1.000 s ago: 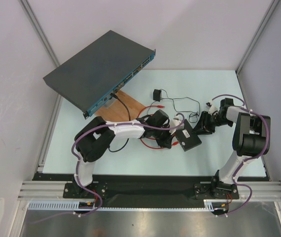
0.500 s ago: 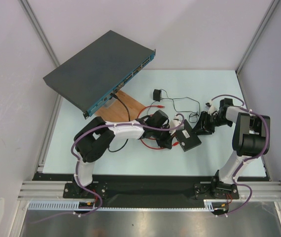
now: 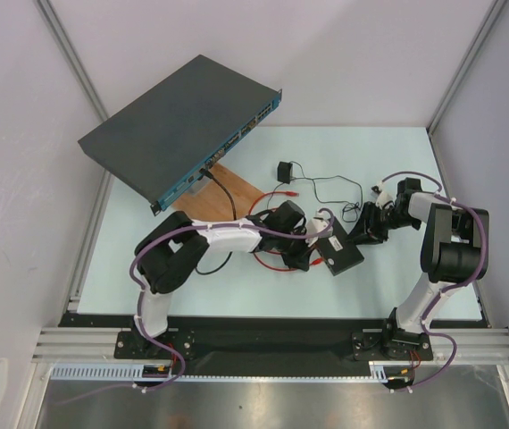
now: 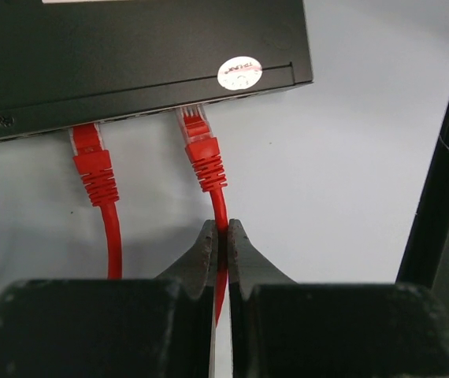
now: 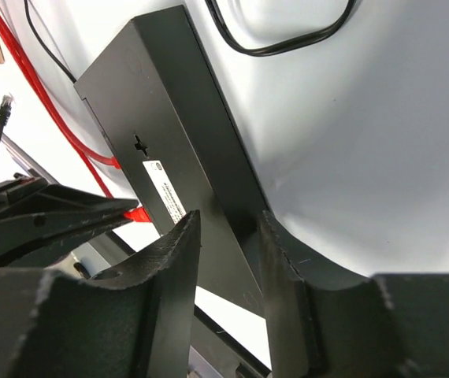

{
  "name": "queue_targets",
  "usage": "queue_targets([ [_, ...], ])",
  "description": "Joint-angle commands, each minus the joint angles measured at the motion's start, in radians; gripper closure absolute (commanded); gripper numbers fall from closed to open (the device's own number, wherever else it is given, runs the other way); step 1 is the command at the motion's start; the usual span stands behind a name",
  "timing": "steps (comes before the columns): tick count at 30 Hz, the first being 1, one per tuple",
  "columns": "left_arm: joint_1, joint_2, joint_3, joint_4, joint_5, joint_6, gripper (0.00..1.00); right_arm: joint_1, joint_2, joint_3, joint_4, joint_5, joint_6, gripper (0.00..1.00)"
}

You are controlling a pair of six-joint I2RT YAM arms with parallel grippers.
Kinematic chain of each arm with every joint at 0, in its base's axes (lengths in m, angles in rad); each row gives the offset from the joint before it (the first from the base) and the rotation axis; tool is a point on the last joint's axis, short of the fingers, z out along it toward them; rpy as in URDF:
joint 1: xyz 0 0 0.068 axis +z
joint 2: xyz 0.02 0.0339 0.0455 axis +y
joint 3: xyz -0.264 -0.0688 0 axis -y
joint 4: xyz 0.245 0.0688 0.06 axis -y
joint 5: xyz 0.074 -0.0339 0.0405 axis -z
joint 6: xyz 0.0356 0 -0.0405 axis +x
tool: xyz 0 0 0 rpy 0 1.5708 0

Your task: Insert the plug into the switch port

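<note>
Your left gripper (image 4: 220,236) is clamped on the red cable (image 4: 219,206) just behind the plug (image 4: 202,150), whose clear tip sits at the switch port (image 4: 191,112). Your right gripper (image 5: 226,232) is closing on the black box (image 5: 169,110) across its narrow end.

Bright, even light, soft shadows; the left hand (image 4: 219,230) looms slightly blurred close to camera.
</note>
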Motion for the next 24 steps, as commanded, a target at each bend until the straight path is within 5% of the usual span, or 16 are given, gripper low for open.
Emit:
queue_targets([
  [1, -0.007, 0.036, 0.075, 0.037, -0.048, 0.033, 0.99, 0.022, 0.01, -0.004, -0.071, -0.102, -0.003, 0.62],
  [24, -0.007, 0.141, 0.299, -0.006, -0.1, -0.061, 1.0, 0.13, -0.011, -0.063, -0.063, -0.126, 0.023, 0.73],
])
